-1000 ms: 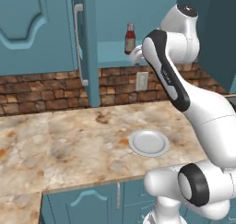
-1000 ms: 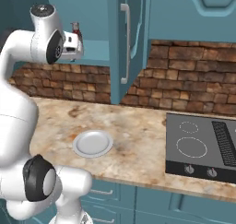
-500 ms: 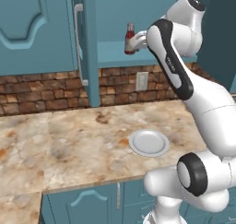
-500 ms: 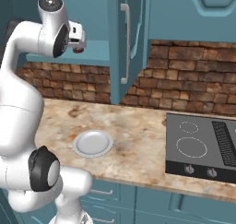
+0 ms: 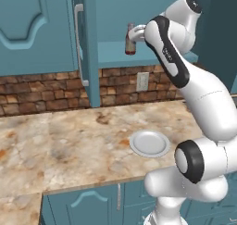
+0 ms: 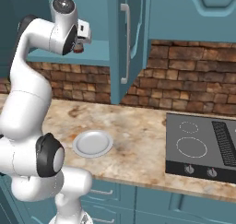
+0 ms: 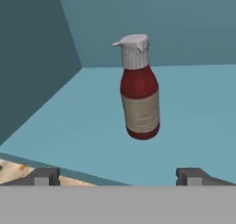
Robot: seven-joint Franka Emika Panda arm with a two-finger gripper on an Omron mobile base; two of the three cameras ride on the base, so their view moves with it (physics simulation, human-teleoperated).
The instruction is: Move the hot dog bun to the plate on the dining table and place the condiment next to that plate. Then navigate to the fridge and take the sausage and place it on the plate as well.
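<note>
Left base view: the white arm reaches up to an open teal wall cabinet (image 5: 139, 15), its gripper (image 5: 133, 34) level with the cabinet shelf (image 5: 115, 53). The condiment (image 5: 130, 40) stands upright on that shelf, directly at the fingers; whether they touch it cannot be told from here. Well below the fingers, a plain white plate (image 5: 149, 143) lies on the marbled counter (image 5: 60, 145). Right base view: the gripper (image 6: 81, 41) points into the same cabinet, and only the red lower part of the condiment (image 6: 79, 47) shows just under the hand. The open cabinet door (image 6: 130, 38) hangs to the right of the fingers; the white plate (image 6: 92, 143) and a black cooktop (image 6: 203, 147) lie far beneath them. Hand view: the two fingertips (image 7: 40, 176) stand wide apart at the bottom edge, gripping nothing. The condiment (image 7: 139, 91) stands ahead of them on the shelf floor, roughly centred in line with the gap and apart from both tips, cap uppermost and label facing the camera.
</note>
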